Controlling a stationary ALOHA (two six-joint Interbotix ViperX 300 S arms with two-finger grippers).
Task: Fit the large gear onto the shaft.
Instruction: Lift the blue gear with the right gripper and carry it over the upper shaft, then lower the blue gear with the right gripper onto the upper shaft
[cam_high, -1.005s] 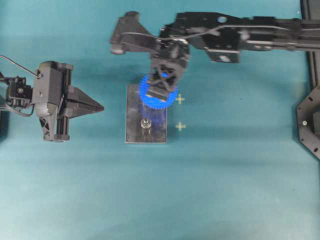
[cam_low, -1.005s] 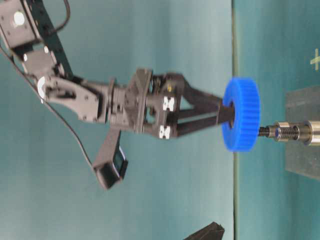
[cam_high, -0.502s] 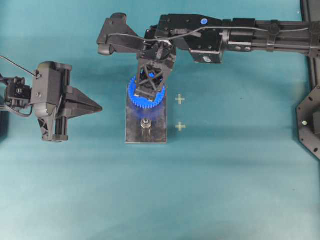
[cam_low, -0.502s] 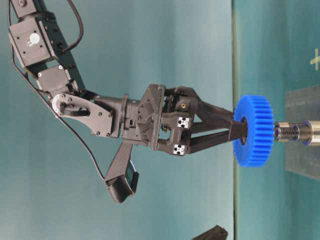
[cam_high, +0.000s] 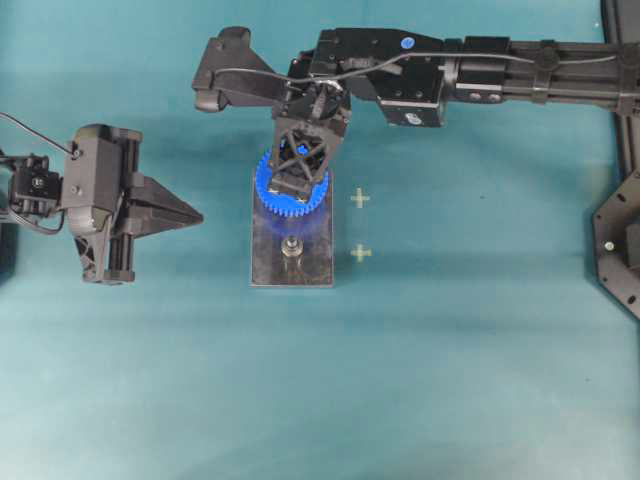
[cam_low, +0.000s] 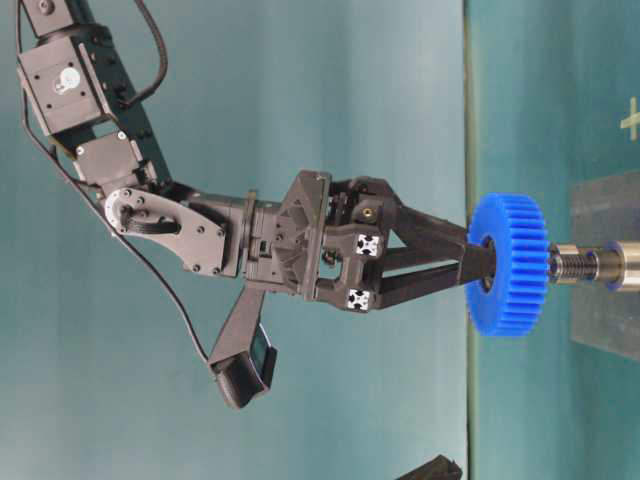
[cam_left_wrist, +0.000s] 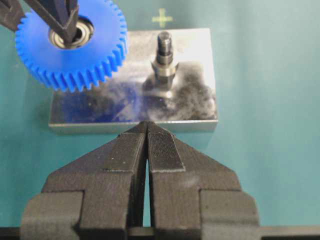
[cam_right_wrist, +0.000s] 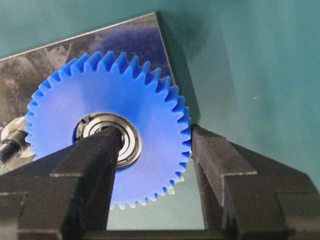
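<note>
- Large gear (cam_low: 508, 264), bright blue, hangs in the right end effector (cam_low: 478, 262) at the right of the table-level view, its hub meeting the tip of the shaft (cam_low: 585, 267). From above it covers the upper end of the grey plate (cam_high: 291, 270), just above centre frame.
- Right end effector's grip looks lopsided: in its wrist view one finger (cam_right_wrist: 95, 165) reaches into the bearing hub (cam_right_wrist: 111, 137) while the other (cam_right_wrist: 210, 160) presses the toothed rim, so it is clenched on one side of the wheel only. I reckon a push against a misaligned peg could tip the gear or twist it out of that hold.
- Bore and shaft seem close to lined up, but I cannot tell whether the peg has entered. If it is off, the hub may catch on the threaded tip and jam, or shove the unclamped plate across the surface (cam_high: 450, 380).
- That inner finger sits in the hole the shaft needs; it may block full seating until released.
- Second peg (cam_high: 291, 247) stands free just below the gear in the overhead view.
- Left end effector (cam_high: 193, 213) idles at the left, jaws pressed together, grasping nothing.
- Against a second ago, the gear has shifted left in the overhead view, onto the plate's line, and moved right to the shaft tip in the table-level view; since half a second ago, barely anything.
</note>
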